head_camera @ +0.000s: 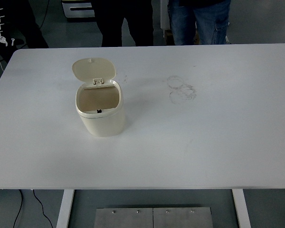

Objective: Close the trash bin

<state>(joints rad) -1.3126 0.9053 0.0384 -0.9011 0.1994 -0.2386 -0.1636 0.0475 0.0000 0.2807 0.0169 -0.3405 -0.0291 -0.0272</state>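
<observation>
A small cream trash bin (103,118) stands on the white table (204,142), left of the middle. Its lid (94,69) is swung up and back on its hinge, so the bin's mouth is open and the inside shows. My left hand is in the head view, at the top left; my right hand is not.
People stand behind the table's far edge: dark trousers (126,21) at the top middle, blue jeans (204,21) to the right, a dark sleeve (9,23) at the top left. Faint ring marks (181,89) stain the table. A cable (38,209) hangs below the near edge.
</observation>
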